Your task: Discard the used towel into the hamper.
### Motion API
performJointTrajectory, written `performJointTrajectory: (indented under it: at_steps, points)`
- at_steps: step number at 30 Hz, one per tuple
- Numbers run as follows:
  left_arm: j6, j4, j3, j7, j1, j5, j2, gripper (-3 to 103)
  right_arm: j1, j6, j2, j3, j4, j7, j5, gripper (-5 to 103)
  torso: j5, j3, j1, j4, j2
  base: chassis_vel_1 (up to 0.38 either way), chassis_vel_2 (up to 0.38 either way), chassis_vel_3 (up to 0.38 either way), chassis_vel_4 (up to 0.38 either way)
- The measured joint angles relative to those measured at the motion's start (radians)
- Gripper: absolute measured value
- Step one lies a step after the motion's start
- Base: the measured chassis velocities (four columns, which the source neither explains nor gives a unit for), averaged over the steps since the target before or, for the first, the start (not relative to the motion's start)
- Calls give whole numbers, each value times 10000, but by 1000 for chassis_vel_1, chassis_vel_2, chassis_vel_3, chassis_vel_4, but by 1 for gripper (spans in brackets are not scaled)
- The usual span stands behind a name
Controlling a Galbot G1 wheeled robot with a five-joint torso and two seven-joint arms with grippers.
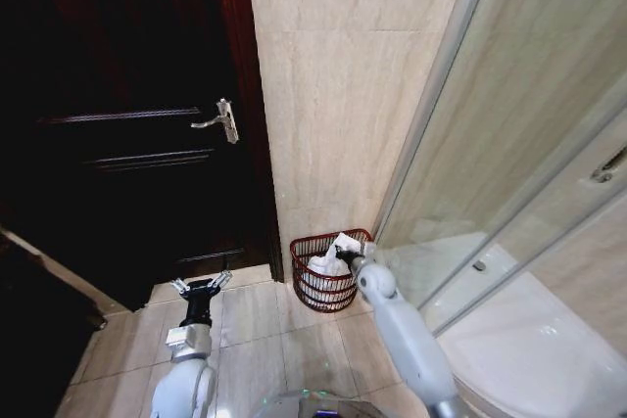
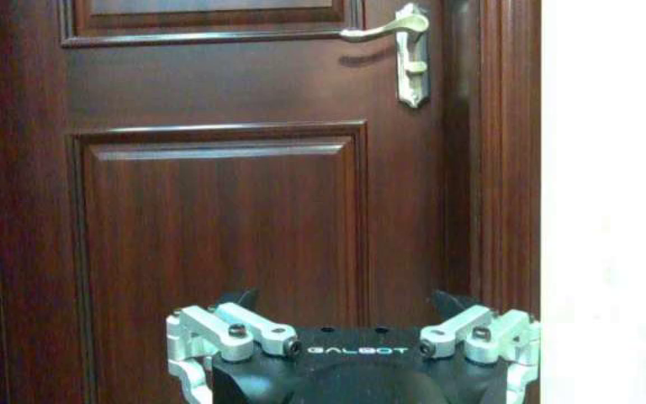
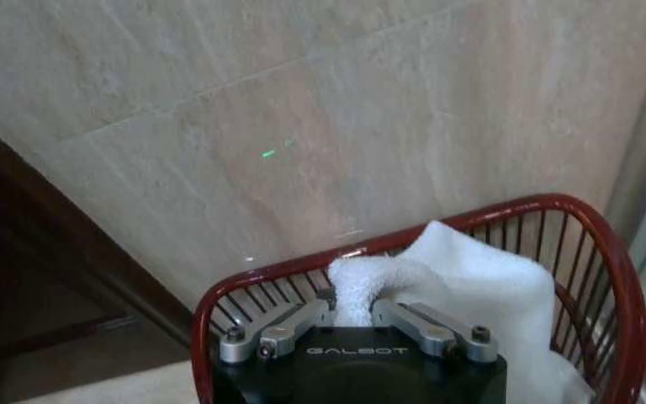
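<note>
My right claw (image 1: pixel 346 256) sits at the hamper's rim, its fingers (image 3: pixel 300 318) drawn in close and clamped on a fold of the white towel (image 3: pixel 474 290), as the right wrist view shows the two metal fingers pinching the cloth between them. My right arm (image 1: pixel 402 335) stretches forward and slightly leftward from the lower middle of the head view, reaching low toward the corner, with the wrist tipped down over the hamper (image 1: pixel 328 286). Going from the biggest things down: the dark wooden door (image 1: pixel 127 124) stands on my left, the beige tiled wall (image 1: pixel 343 95) rises straight ahead, and the glass shower screen (image 1: pixel 519 144) slants away on my right. The hamper rests on the tiled floor (image 1: pixel 255 325) in the corner where the wall meets the shower screen, just beside the door frame; it is a round reddish-brown wire basket, and the towel is bunched inside it, heaped above the rim. My left arm (image 1: pixel 186 379) is held low and nearly straight ahead, pointing at the door, well apart from the hamper. My left claw (image 1: pixel 201 286) hangs over the floor with its fingers (image 2: pixel 205 332) spread wide, holding nothing. The smallest thing is the silver door handle (image 1: pixel 223 121).
</note>
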Motion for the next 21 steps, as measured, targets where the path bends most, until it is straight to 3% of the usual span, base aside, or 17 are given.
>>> performJointTrajectory:
  at_steps: [4,8,21]
  points:
    - [339,-276,-97,-126,-43,-180,20,100,278,-575,-490,-243,6,-66,638,3,1,0,0,-1,0,0,0,0,0]
    - [534,-464,-144,-220,-97,-287,-43,100,341,-659,-964,-455,-25,-46,1109,3,0,0,0,-4,0,0,0,0,0]
    - [548,-348,-162,-336,-138,-329,-9,100,665,-604,-1400,-724,-828,-550,1153,3,0,0,0,-4,0,0,0,0,0]
